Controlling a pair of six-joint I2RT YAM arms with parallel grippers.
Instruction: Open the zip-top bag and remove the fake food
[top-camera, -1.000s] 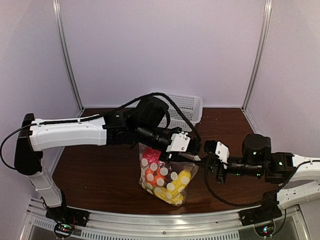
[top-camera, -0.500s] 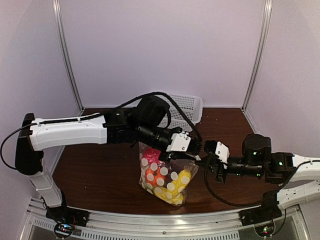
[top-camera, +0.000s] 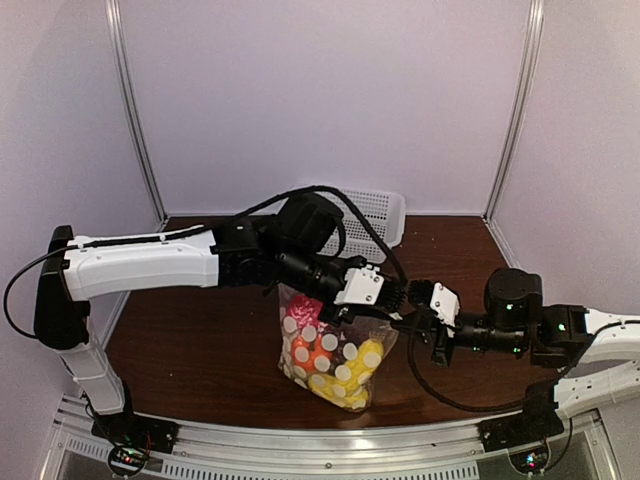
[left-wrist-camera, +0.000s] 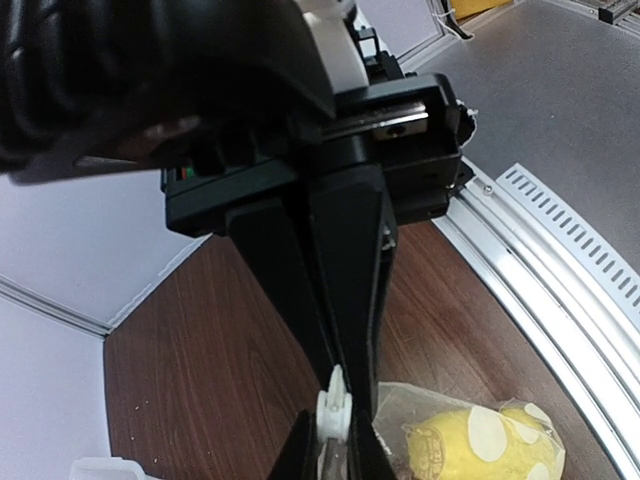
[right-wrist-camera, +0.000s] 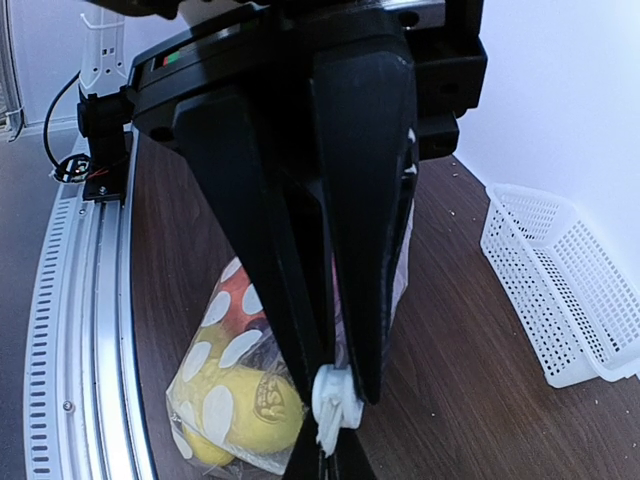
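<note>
White lattice basket (top-camera: 378, 215) sits at the table's (top-camera: 200, 340) far edge.

zip-top bag (top-camera: 352, 362) seemingly upright, fake food (top-camera: 336, 389) inside

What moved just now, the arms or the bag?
The left gripper closed its fingers, while the arms stayed in place. Both now pinch the top of the zip-top bag. The bag, the fake food inside it and the white basket stayed put.
</note>
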